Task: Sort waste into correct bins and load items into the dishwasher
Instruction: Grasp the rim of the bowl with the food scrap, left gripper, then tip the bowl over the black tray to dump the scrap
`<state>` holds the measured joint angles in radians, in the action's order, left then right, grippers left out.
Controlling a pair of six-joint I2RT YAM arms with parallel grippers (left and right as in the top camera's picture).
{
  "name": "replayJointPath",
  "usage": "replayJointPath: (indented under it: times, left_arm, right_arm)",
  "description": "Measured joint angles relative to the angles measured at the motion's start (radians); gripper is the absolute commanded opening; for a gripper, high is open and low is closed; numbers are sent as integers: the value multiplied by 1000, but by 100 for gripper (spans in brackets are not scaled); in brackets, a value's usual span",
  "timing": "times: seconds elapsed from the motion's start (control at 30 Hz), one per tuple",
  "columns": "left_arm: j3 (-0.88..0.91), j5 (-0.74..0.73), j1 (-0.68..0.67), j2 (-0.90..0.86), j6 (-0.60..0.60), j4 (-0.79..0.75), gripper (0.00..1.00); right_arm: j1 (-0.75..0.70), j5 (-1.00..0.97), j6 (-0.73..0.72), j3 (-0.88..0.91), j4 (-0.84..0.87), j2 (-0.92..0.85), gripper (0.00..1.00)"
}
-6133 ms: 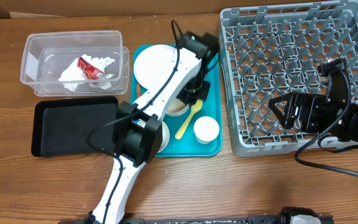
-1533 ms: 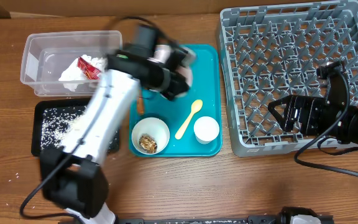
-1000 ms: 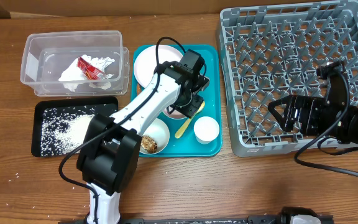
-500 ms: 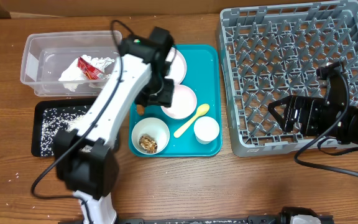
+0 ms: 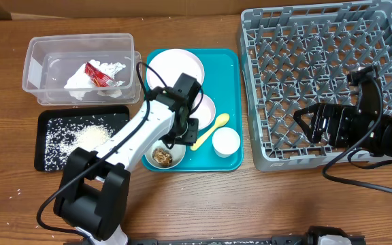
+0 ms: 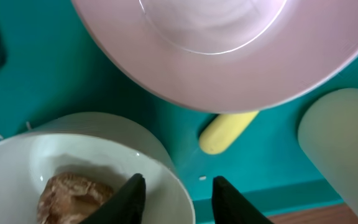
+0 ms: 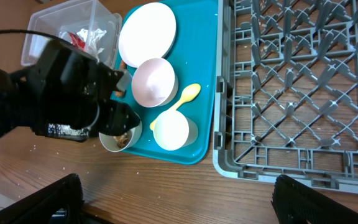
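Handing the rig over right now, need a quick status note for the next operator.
Left pincer open, straddling rim of the bowl holding the brown lump on the teal tray.
Right pincer open, empty, over the rack.
Done: red wrapper in clear tub, rice in black tray.
Left: bin the lump; load plate, empty bowl, lump bowl, cup, spoon into the empty rack.

The brown wooden table (image 5: 284,204) is matt with visible grain. The clear rectangular plastic tub (image 5: 46,47) is transparent and glossy. The shallow black rectangular tray (image 5: 41,119) looks matt. The large teal plastic tray (image 5: 226,75) is smooth with a low sheen. The square grey plastic dish rack (image 5: 318,68) is matt. The white-pink bowl (image 6: 216,56) is smooth and glossy. The brown food lump (image 6: 73,190) is rough.
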<state>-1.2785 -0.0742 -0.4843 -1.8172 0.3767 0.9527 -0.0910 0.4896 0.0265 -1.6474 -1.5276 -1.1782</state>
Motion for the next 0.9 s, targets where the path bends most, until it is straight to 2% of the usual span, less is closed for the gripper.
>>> replayJointPath:
  times: [0.27,0.37,0.57,0.67,0.9]
  left_arm:
    - [102,0,0,0,13,-63,15]
    - [102,0,0,0,13,-67,4]
    - [101,12,0,7,14,-51,4]
    - [53,-4,5,7,3,54,4]
    - [-325,-153,63,2,-172,410,4]
  right_arm:
    - [0,0,0,0,1,0,100]
    - [0,0,0,0,1,0,100]
    - [0,0,0,0,-3,0,100]
    - [0,0,0,0,-3,0,100]
    - [0,0,0,0,-3,0,100]
